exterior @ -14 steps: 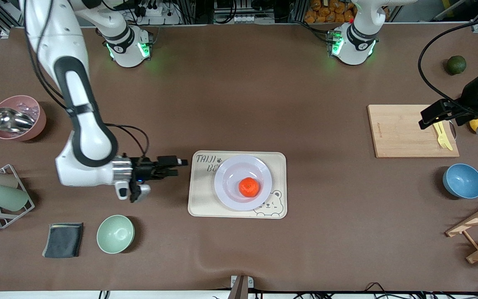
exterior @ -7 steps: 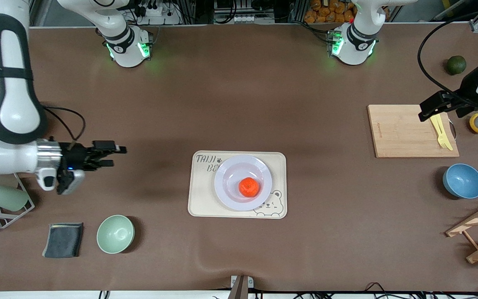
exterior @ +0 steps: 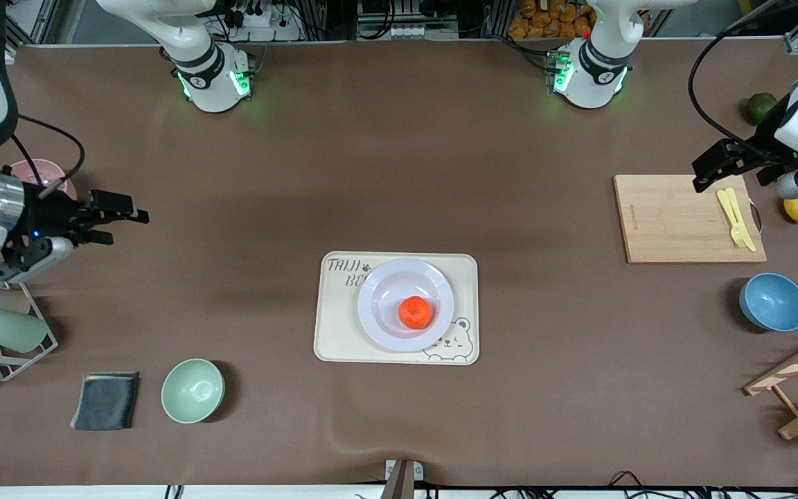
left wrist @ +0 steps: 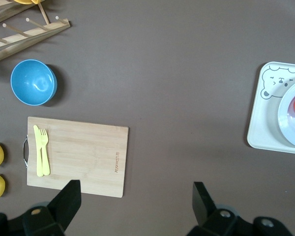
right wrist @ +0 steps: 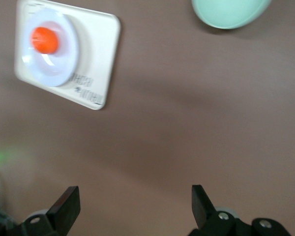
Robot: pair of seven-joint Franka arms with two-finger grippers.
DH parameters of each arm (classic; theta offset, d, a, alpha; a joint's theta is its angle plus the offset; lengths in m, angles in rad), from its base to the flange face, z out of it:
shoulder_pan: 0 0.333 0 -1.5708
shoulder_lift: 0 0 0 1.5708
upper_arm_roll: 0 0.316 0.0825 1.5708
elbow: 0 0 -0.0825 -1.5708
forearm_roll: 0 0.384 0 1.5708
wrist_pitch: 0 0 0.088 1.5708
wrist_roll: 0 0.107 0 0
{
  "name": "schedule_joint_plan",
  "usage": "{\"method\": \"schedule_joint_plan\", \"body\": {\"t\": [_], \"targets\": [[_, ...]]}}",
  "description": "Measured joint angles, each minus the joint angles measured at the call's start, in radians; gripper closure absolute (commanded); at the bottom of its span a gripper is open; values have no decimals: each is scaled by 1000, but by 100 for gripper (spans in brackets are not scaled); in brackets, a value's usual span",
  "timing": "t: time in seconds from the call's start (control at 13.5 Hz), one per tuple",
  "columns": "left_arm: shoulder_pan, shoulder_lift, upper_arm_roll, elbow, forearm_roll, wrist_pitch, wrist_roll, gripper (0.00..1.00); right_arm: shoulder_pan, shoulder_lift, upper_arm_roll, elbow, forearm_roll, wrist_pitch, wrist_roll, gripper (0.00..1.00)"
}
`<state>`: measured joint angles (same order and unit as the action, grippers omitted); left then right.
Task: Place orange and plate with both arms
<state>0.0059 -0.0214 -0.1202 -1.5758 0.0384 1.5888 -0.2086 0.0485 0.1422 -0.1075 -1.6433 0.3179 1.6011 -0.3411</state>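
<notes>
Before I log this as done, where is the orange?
In the front view, the orange sits on the plate, which rests on the bear tray at mid-table.

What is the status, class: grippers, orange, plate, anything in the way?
Left gripper open over cutting board; right gripper open near pink bowl. Orange on plate, plate on bear tray. Nothing in the way.

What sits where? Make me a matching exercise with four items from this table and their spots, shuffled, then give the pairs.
1. orange
2. plate
3. yellow fork
4. blue bowl

A. on the cutting board
B. on the plate
C. on the bare table, nearer the front camera than the cutting board
D. on the cream tray

Pairs: 1-B, 2-D, 3-A, 4-C
</notes>
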Motion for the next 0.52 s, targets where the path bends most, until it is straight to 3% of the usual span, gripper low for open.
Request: {"method": "schedule_joint_plan", "body": {"t": [0.52], "targets": [[0, -3, 0, 0, 0, 0, 0, 0, -6, -111, 29, -1, -206, 5, 353, 0]]}}
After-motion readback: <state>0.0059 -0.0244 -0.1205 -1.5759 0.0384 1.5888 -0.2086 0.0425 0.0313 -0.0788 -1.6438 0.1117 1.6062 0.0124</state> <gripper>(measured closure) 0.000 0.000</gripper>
